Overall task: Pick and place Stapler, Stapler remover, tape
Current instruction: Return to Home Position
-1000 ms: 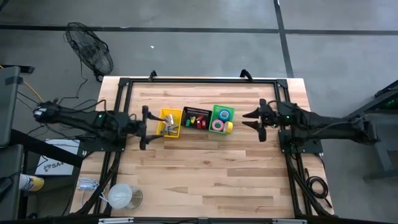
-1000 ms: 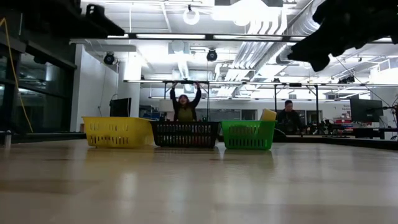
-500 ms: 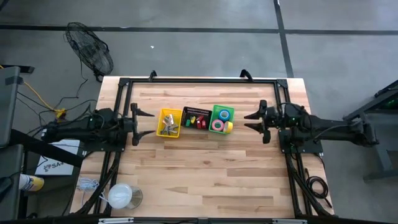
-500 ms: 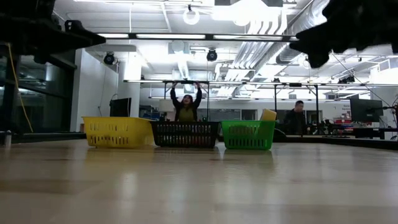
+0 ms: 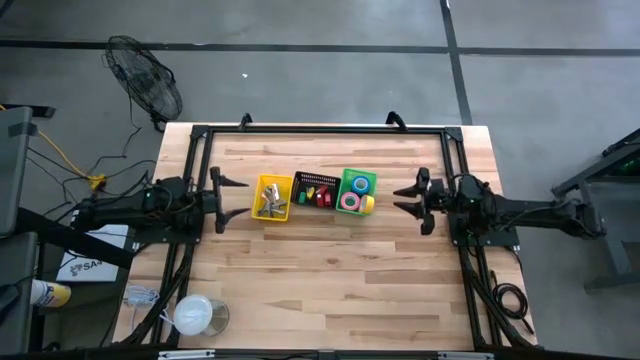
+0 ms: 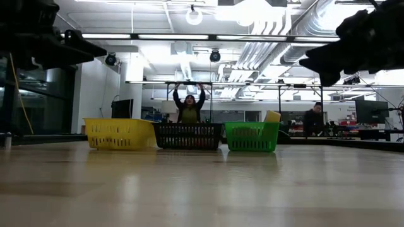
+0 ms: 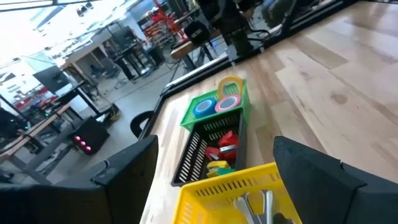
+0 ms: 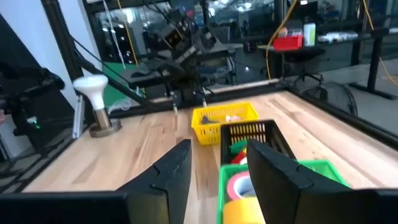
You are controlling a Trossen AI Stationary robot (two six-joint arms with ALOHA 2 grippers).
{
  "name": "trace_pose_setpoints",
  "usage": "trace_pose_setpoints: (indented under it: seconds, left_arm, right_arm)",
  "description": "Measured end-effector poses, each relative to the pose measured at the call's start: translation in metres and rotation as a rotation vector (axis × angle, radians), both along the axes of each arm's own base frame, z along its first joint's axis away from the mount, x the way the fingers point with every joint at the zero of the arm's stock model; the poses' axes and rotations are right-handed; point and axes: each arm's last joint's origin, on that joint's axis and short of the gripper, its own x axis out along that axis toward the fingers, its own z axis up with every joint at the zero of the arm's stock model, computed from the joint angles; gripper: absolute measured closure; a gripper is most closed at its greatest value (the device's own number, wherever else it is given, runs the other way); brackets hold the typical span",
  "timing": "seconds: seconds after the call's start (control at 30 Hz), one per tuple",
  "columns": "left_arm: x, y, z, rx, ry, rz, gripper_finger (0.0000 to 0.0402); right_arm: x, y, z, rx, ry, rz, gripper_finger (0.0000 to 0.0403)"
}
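Three bins stand touching in one short row on the pale wooden surface (image 5: 330, 280), and the row's long axis runs straight from one arm to the other.

The left arm's fingers (image 7: 127, 177) are spread wide and hold nothing. They point at the yellow slotted plastic bin (image 6: 120, 133), the end of the row nearest them, with a clear gap between. Inside it lie the staple removers (image 5: 268, 204), of which mostly bright metal shows.

The black mesh bin (image 6: 188, 135) in the middle holds the red stapler (image 7: 225, 140) beside some smaller coloured pieces.

The right arm's fingers (image 8: 165, 180) are parted less widely and are also empty. They face the green slotted plastic bin (image 6: 251, 137) at the other end and stand well apart from it. That bin holds the tape: a blue ring-shaped roll (image 5: 360, 183), a pink roll (image 5: 349, 201) and a yellow roll (image 5: 367, 204) at the corner nearer the right arm.

No task item shows loose on the surface, so the sorting looks finished. Each arm's way back seems to lie along the row's axis, straight away from its own end, with nothing behind it to catch.
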Motion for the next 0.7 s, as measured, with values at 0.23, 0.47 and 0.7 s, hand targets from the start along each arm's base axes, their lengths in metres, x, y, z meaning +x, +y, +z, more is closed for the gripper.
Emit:
trace_pose_setpoints:
  seconds: [0.23,0.47,0.7]
  left_arm:
    - [0.000,0.000,-0.001,0.007,0.010,0.014,0.0087]
    - [-0.001,0.002,-0.001,0.021,0.011,0.077,0.0087]
    - [-0.001,0.005,-0.001,0.029,0.012,0.187,0.0087]
  right_arm:
    - [-0.004,-0.001,-0.007,0.006,0.061,-0.054,0.0258]
    - [-0.012,0.000,-0.006,-0.016,0.049,-0.095,0.0258]
    - [-0.023,0.002,-0.004,-0.029,0.015,-0.118,0.0257]
